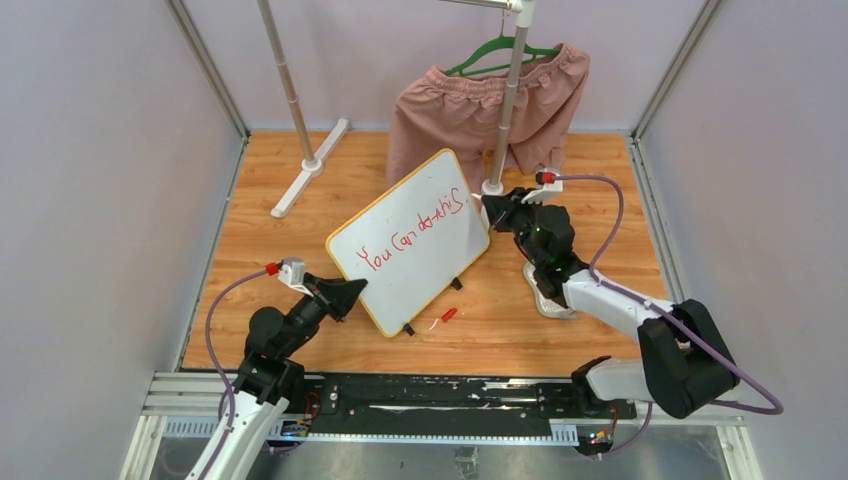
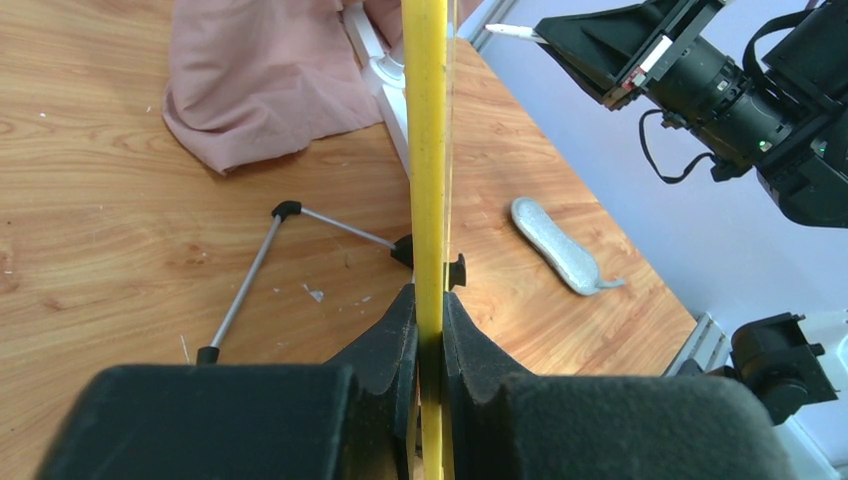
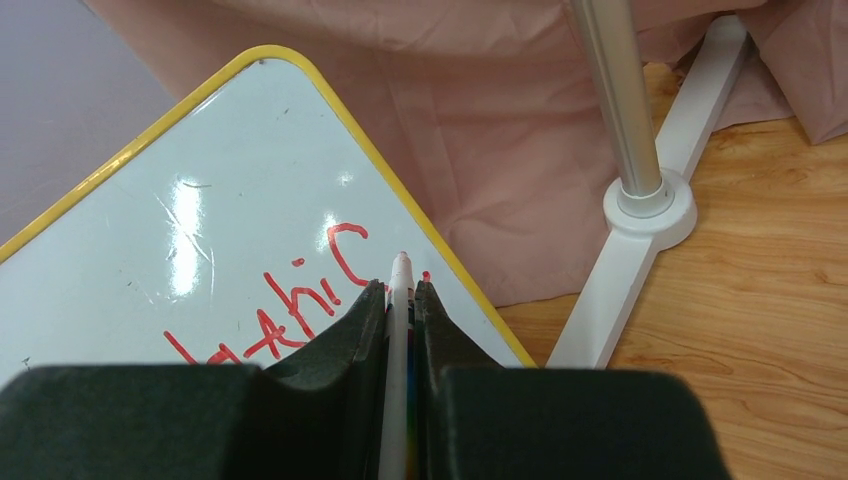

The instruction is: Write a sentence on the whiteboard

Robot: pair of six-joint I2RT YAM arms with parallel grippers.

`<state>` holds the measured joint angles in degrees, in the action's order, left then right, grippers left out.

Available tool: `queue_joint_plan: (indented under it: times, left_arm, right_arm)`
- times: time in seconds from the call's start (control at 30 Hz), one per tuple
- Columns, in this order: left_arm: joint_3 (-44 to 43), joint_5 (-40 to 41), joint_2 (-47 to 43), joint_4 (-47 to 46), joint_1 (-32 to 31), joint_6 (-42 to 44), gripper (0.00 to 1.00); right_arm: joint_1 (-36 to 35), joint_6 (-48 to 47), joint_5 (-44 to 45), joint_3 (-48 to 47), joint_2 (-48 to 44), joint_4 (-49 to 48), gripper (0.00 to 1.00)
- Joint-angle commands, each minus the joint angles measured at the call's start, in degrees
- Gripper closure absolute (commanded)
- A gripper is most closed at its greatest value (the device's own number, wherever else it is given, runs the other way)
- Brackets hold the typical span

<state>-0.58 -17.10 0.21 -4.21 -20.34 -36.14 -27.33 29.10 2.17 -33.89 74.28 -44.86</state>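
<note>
Whiteboard (image 1: pixel 425 190) propped mid table (image 1: pixel 600 180), near edge pinched in left gripper (image 2: pixel 430 305); right gripper (image 3: pixel 400 292) clamped on marker (image 3: pixel 401 270), tip beside sentence (image 1: pixel 415 235) end. Hold board steady; lift marker straight off, avoid smearing.

Sentence (image 3: pixel 290 320) start hidden behind R end effector (image 3: pixel 400 290) — whiteboard (image 2: pixel 428 150) edge-on in L wrist, face unseen.

The yellow-framed white whiteboard (image 1: pixel 412 282) bears a red sentence (image 1: pixel 414 236); the shorts (image 1: pixel 450 115) are pink.
</note>
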Motion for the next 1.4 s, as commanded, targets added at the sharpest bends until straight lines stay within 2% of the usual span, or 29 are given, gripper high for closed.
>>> queue_joint_plan:
  times: [0.0, 0.1, 0.23, 0.4, 0.6, 0.63, 0.73, 0.93, 1.1, 1.27, 1.37]
  left_arm:
    - [3.6, 0.9, -2.8, 5.4, -0.6, 2.3, 0.92]
    - [3.3, 1.6, -2.8, 6.2, -0.6, 2.0, 0.82]
    - [2.6, 2.3, -2.7, 7.5, -0.6, 1.7, 0.62]
    - [1.4, 4.6, -2.7, 9.9, -0.6, 1.2, 0.49]
    - [-1.4, 8.8, -3.7, 16.0, -0.7, -1.0, 0.19]
    - [-1.4, 9.6, -3.8, 17.3, -0.7, -1.9, 0.11]
    - [-2.1, 12.8, -3.8, 21.1, -0.7, -5.4, 0.03]
    - [-3.9, 18.6, -3.7, 26.5, -1.2, -11.8, 0.0]
    - [-6.3, 23.1, -3.6, 36.0, -1.2, -19.2, 0.0]
    - [-8.4, 24.2, -3.7, 42.5, -1.6, -23.6, 0.0]
    - [-9.7, 23.3, -3.7, 43.3, -1.6, -23.7, 0.0]
  right_arm:
    - [0.7, -0.2, 1.4, 0.9, -4.1, 1.6, 1.0]
    - [0.8, -0.4, 1.4, 1.4, -8.5, 4.6, 1.0]
    - [0.7, -0.8, 1.0, 2.3, -14.5, 10.3, 1.0]
    - [0.7, -1.9, 1.5, 4.2, -22.0, 16.0, 1.0]
    - [0.7, -3.1, 0.8, 4.3, -28.3, 22.5, 1.0]
    - [0.7, -3.2, 0.8, 4.3, -29.3, 23.4, 1.0]
    - [0.7, -4.0, 0.8, 4.4, -32.0, 25.8, 1.0]
    - [0.7, -4.1, 0.2, 4.4, -34.9, 29.1, 1.0]
    - [0.8, -3.5, -0.4, 4.8, -36.3, 30.4, 1.0]
    - [0.7, -2.9, -1.2, 5.3, -37.4, 31.0, 1.0]
    - [0.7, -2.8, -1.3, 5.2, -38.2, 31.6, 1.0]
